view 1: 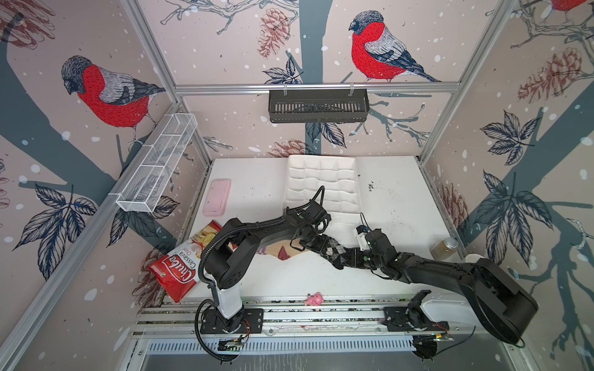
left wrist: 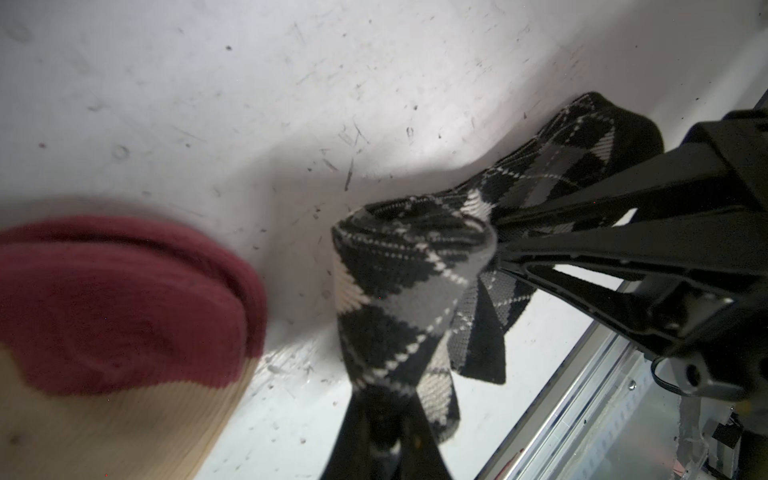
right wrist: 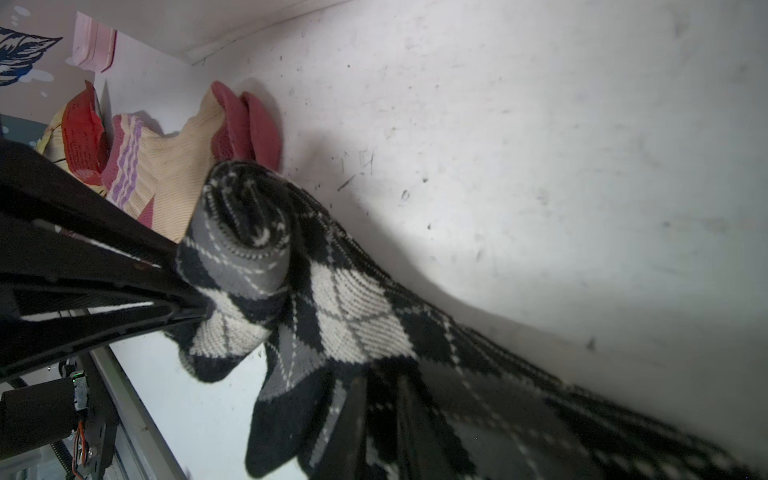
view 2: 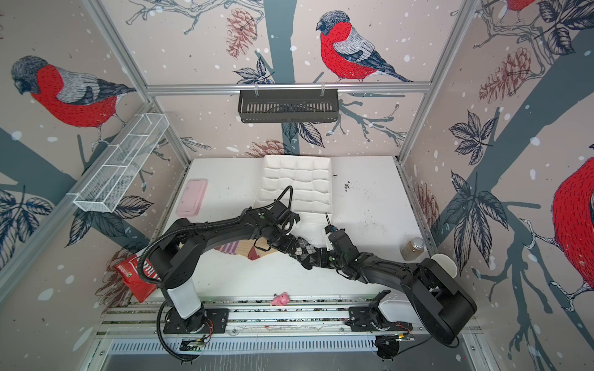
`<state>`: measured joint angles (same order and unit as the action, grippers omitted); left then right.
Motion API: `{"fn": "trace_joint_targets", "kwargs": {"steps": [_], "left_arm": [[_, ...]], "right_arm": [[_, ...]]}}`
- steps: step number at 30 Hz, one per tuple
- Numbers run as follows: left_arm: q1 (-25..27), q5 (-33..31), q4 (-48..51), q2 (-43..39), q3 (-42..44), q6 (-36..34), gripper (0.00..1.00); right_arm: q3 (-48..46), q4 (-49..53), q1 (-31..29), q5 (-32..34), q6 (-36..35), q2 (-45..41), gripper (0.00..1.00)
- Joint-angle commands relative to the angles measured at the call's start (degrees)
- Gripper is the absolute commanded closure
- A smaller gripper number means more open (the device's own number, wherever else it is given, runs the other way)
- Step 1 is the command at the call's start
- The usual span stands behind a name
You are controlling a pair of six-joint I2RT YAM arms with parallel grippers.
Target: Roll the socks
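Black-and-white argyle sock [view 1: 334, 250] sits pinched between left hand [right wrist: 189, 291] and right hand [left wrist: 498, 245], both clamped on its fabric.

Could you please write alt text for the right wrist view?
A black-grey-white argyle sock, one end rolled, is held over the white table, pinched by the left gripper. Beyond it lies a tan sock with a maroon toe.

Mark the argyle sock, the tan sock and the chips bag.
argyle sock [view 1: 334, 249]: a top view, diamond-patterned middle.
tan sock [right wrist: 174, 166]: right wrist view, tan body beside purple stripes.
chips bag [view 1: 178, 269]: a top view, red logo panel.
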<state>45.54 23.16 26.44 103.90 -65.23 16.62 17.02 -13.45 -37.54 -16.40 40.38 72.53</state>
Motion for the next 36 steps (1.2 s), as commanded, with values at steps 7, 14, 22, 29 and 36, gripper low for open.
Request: {"fn": "trace_joint_targets", "kwargs": {"steps": [7,14,22,29,36], "left_arm": [[4.46,-13.51,8.93,3.38,-6.69,0.06,1.0],[10.57,-25.85,17.03,5.76,-13.97,2.16,1.0],[16.93,-35.52,20.63,9.91,-18.1,5.18,1.0],[18.99,-36.04,16.73,11.18,-16.61,7.95,1.0],[18.97,-32.04,12.96,10.53,-15.26,7.45,1.0]], "right_arm": [[-0.05,5.59,-0.32,2.07,0.57,-0.46,0.82],[-0.14,5.03,-0.4,2.08,0.62,-0.46,0.82],[-0.32,2.75,-0.37,0.92,1.0,-0.12,0.83],[-0.92,0.05,0.28,-1.57,2.78,-2.61,0.83],[-0.06,2.47,1.26,-2.63,3.82,-9.06,0.78]]}}
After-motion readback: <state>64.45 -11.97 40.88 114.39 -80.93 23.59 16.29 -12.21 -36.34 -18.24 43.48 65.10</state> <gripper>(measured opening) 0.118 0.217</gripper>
